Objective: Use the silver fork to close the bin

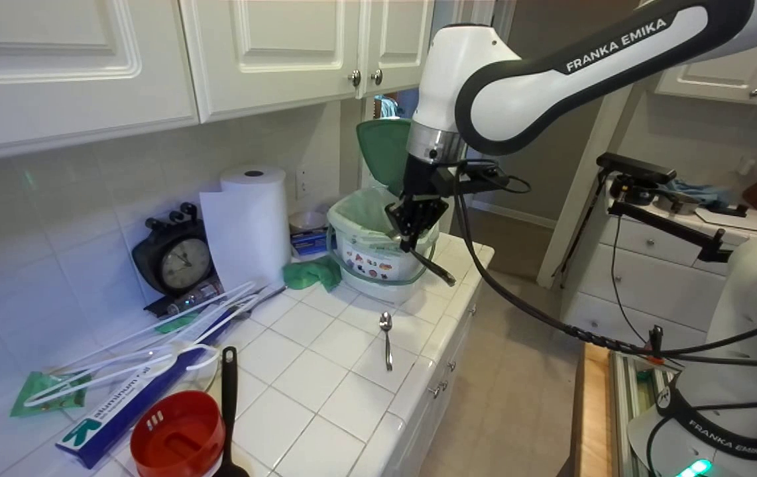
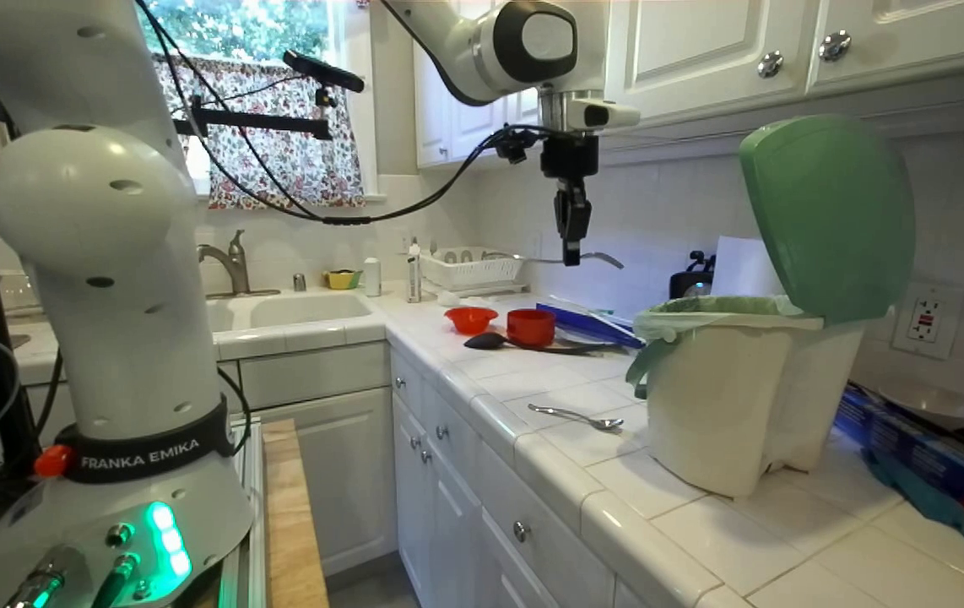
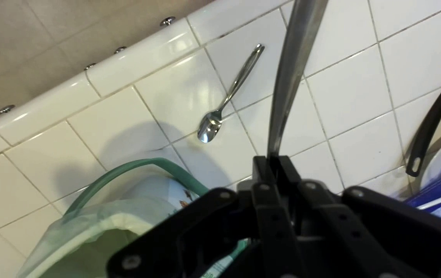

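The bin (image 1: 360,262) (image 2: 714,397) stands on the tiled counter, its round green lid (image 1: 382,149) (image 2: 841,211) raised and leaning back. In the wrist view the bin (image 3: 158,193) shows at lower left. My gripper (image 1: 408,245) (image 2: 571,256) (image 3: 272,159) is shut on the silver fork (image 1: 434,266) (image 2: 603,257) (image 3: 295,58), beside the bin and above rim height. The fork lies roughly level across the fingertips, sticking out on both sides. In the wrist view only its handle part shows; the other end is hidden behind the fingers.
A spoon (image 1: 386,338) (image 2: 576,415) (image 3: 220,108) lies on the counter below. A red cup (image 1: 176,430), a foil box (image 1: 146,397), white hangers (image 1: 120,358) and a paper towel roll (image 1: 256,218) stand or lie along the wall. Cabinets (image 1: 272,53) hang above.
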Motion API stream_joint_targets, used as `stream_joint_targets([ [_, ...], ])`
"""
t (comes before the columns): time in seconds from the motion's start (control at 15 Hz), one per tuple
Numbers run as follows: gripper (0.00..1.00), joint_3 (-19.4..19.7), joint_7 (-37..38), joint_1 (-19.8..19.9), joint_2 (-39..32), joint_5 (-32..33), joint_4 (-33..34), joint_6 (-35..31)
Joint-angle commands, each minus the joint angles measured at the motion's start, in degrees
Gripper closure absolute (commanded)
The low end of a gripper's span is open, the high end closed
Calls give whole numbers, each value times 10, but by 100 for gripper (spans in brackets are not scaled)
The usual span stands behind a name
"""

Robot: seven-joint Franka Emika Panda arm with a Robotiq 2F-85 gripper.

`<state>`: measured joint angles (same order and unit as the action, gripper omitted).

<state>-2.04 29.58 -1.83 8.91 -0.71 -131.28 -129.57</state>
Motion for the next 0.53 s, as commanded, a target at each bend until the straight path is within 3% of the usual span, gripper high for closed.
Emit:
stream_joint_targets([
  [0.0,96,-6,7,19,65,20,-50,12],
  [0.27,96,-12,22,36,118,24,-95,9],
  [0.33,91,-11,2,33,70,7,-58,6],
  [0.47,91,-13,3,38,91,7,-75,6],
])
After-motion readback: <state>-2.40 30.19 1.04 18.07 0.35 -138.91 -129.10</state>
